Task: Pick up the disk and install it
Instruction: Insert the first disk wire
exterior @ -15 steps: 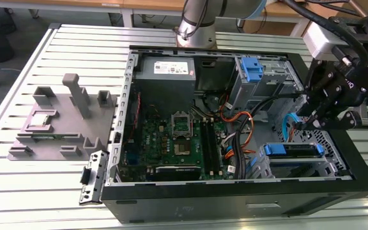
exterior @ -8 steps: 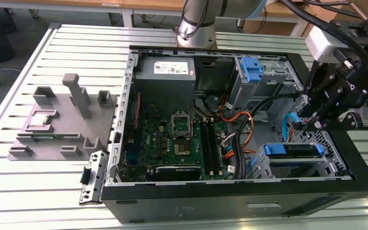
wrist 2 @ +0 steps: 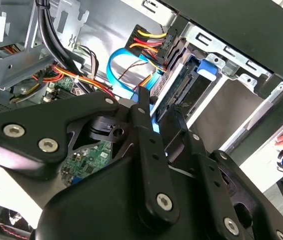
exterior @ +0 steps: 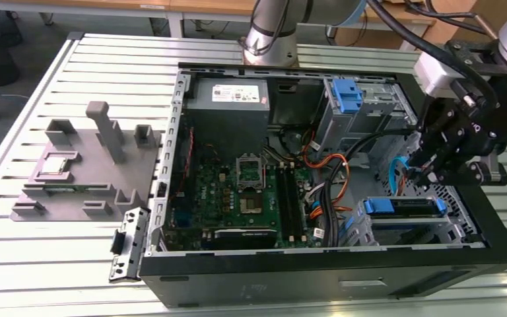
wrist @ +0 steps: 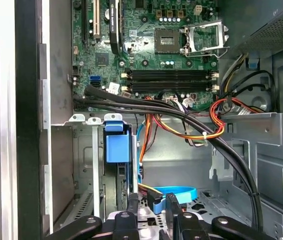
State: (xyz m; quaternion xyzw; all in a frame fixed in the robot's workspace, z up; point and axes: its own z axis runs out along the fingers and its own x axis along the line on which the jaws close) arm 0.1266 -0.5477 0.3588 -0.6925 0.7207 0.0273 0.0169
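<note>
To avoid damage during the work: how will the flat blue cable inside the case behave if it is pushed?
The blue cable lies in a loose curved loop, so it would probably bend and spring back rather than resist. It looks thin and light, so it is likely easy to shove aside.

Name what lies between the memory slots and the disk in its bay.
In the exterior view, a bundle of black and orange cables lies between the memory slots and the disk.
</note>
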